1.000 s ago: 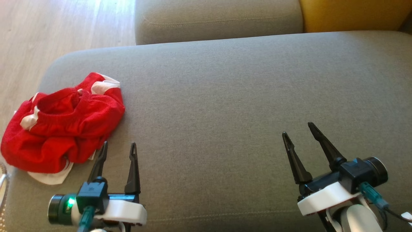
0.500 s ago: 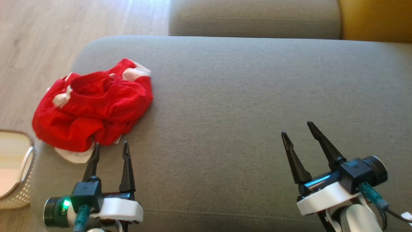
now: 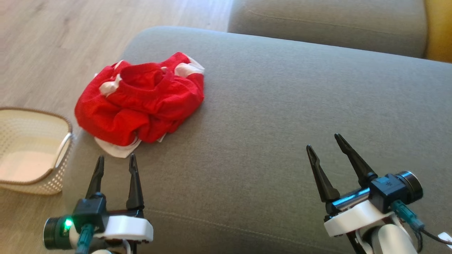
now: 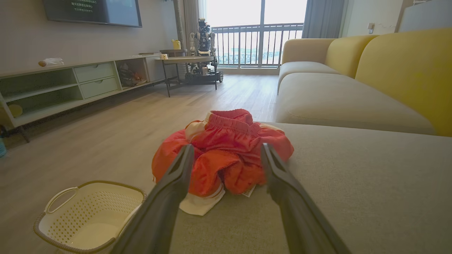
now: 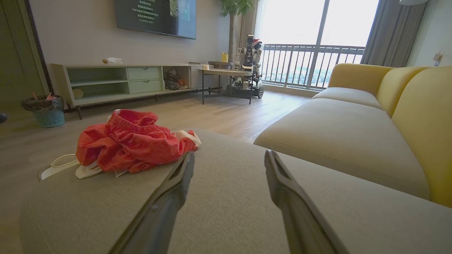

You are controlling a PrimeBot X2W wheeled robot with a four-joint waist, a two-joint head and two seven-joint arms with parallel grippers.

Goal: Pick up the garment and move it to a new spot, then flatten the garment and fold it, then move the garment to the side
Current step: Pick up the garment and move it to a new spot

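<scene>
Locate crumpled red garment (image 3: 141,102) at left end of seat cushion (image 3: 282,106), no clear long axis; approach with left gripper (image 3: 116,156), just short of it along that end, jaws wide, empty; leave right gripper (image 3: 323,140), well apart toward cushion's right end, likewise wide, empty.

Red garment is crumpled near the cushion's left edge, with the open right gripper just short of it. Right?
No: it is the open left gripper just short of the red garment, as the head view shows. The rest holds.
</scene>
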